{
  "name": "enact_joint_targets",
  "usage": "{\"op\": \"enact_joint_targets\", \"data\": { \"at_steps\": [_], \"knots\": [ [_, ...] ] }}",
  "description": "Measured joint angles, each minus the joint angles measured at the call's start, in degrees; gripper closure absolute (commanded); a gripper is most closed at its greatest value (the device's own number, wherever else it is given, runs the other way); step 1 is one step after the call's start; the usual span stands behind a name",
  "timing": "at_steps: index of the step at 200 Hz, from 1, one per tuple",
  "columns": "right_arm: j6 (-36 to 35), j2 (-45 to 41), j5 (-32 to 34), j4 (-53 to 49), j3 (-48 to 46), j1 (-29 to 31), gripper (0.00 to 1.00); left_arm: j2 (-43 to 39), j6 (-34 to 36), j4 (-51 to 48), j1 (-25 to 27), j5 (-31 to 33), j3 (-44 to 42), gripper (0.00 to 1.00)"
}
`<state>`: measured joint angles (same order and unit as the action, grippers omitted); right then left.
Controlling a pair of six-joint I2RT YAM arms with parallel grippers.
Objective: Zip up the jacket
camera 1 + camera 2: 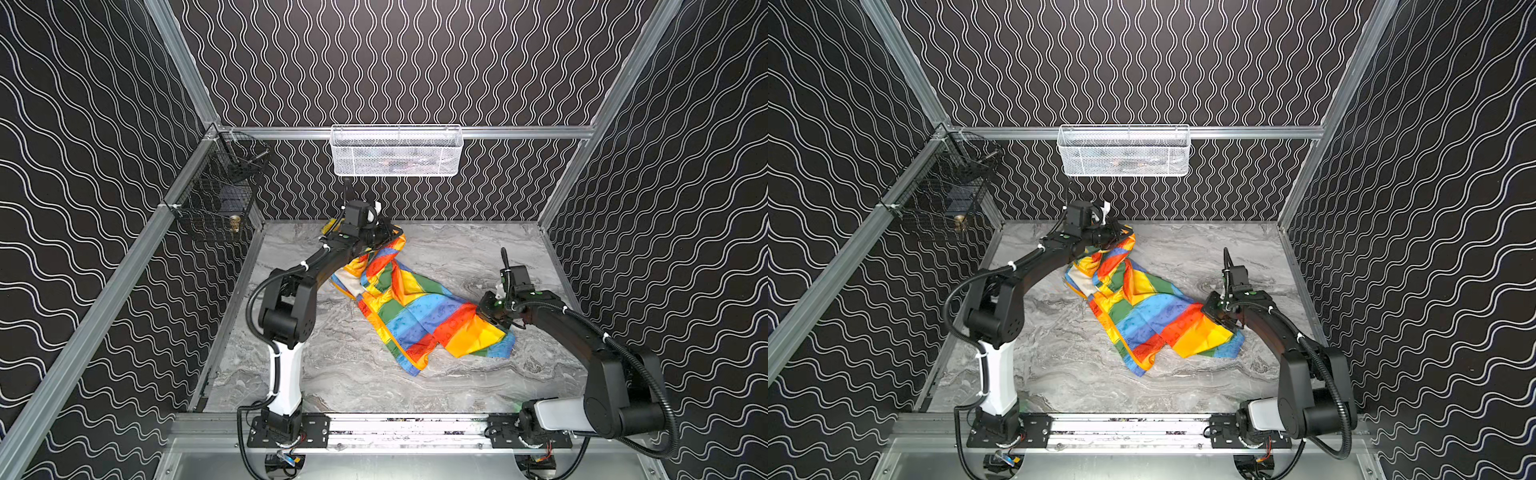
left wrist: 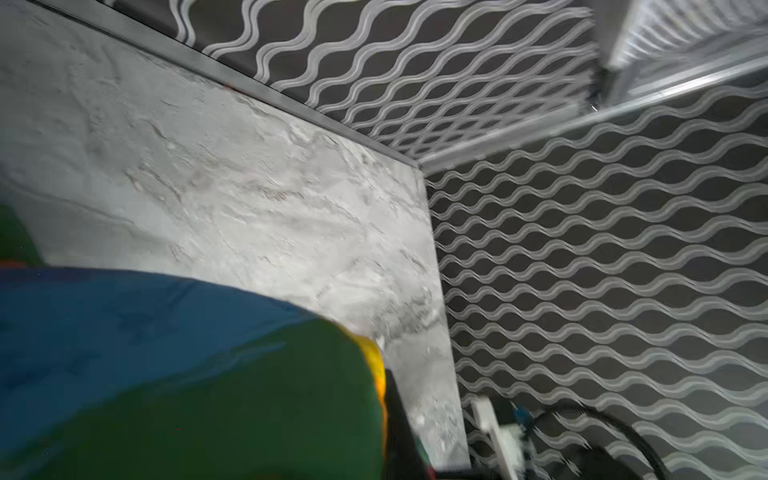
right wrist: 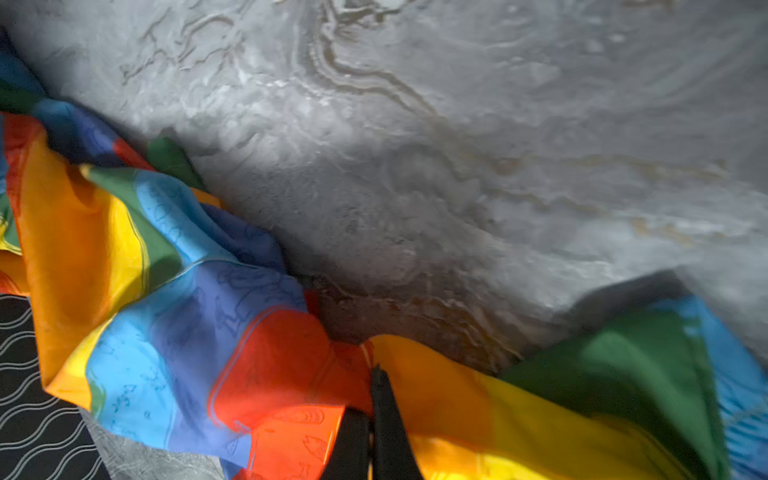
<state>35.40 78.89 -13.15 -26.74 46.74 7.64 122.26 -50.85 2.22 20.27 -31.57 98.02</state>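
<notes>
now | jacket (image 1: 415,307) diagonal far-left to near-right | left tool (image 1: 386,237), right tool (image 1: 493,321) clamped on ends

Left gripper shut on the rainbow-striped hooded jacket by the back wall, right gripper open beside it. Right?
No: the right gripper is also shut on the rainbow-striped hooded jacket; the right wrist view shows its black fingers pinched together on the fabric. The left gripper is shut on it by the back wall.

jacket (image 1: 409,313): red, orange, yellow, green, blue stripes | table (image 1: 457,257): grey marbled | walls (image 1: 395,62): black, white wavy lines | basket (image 1: 397,156): white mesh | side basket (image 1: 216,199): black wire
</notes>
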Motion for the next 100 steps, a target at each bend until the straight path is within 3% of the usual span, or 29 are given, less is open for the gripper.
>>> {"op": "enact_joint_targets", "data": {
  "at_steps": [7,21,45,70,100],
  "knots": [
    [-0.02,-0.57,-0.11,0.04,0.0,-0.13,0.82,2.08,-0.09,-0.39,0.0,0.24,1.73,0.99],
    [-0.31,-1.95,-0.52,-0.35,0.22,-0.13,0.65,5.84,-0.09,-2.84,-0.02,1.38,5.49,0.72],
    [-1.2,-4.87,-0.81,-1.64,1.79,-0.09,0.42,9.18,0.31,-7.48,-0.24,2.45,9.44,0.53],
    [-1.99,-8.55,0.15,-3.52,3.41,1.07,0.31,7.1,2.25,-11.34,-0.42,4.37,9.33,0.43],
    [-3.1,-11.06,2.8,-6.23,5.16,5.99,0.28,-2.54,5.6,-14.86,-0.46,8.15,3.43,0.37]
  ]
}}
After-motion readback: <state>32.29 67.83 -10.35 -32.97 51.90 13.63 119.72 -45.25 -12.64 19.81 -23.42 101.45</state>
